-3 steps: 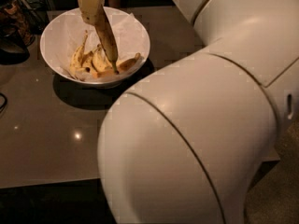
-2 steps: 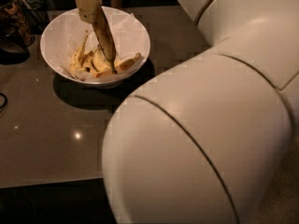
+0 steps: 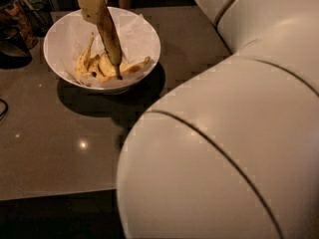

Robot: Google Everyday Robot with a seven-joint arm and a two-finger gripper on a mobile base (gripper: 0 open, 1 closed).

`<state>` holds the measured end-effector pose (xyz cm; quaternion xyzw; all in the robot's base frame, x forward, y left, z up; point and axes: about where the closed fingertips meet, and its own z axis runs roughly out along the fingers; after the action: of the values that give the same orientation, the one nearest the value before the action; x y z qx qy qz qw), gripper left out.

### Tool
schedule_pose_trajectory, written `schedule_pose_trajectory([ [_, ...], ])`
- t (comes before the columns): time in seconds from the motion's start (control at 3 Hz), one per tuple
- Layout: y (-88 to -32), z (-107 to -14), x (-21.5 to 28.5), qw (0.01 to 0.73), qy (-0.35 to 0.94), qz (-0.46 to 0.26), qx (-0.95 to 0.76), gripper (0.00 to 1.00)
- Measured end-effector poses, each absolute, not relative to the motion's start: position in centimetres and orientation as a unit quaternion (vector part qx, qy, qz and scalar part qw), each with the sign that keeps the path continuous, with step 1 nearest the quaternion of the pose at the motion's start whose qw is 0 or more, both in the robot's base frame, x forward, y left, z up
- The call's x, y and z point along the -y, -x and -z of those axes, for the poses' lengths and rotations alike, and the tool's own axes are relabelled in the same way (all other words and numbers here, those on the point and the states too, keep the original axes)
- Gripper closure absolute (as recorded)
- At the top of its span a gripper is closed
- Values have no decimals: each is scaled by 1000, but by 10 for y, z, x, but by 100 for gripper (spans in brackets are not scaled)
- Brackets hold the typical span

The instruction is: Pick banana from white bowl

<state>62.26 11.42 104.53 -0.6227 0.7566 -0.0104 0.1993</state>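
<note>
The white bowl (image 3: pixel 144 39) stands on the dark table at the upper left, lined with crumpled white paper. My gripper (image 3: pixel 90 1) is at the top edge, above the bowl, shut on the upper end of the banana (image 3: pixel 110 39). The banana is long, nearly straight and brown-freckled. It hangs steeply down from the gripper, its thin dark stem end low over the bowl's middle. Several shorter, curved yellow bananas (image 3: pixel 92 66) lie in the bowl bottom.
My large white arm (image 3: pixel 229 133) fills the right and lower part of the view and hides the table there. Dark objects (image 3: pixel 15 24) stand at the table's left edge. The table's front edge (image 3: pixel 55 195) runs along the lower left.
The gripper has risen a little with the banana in it, so the banana hangs higher over the bowl. The arm's bulk has shifted slightly in the view.
</note>
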Motion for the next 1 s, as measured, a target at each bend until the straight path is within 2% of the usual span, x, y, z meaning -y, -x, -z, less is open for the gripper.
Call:
schedule_pose_trajectory([
  [0.67,-596,-1049,-110,188,588,6,-787,100],
  [1.0,-602,-1051,-114,201,586,4,-785,100],
])
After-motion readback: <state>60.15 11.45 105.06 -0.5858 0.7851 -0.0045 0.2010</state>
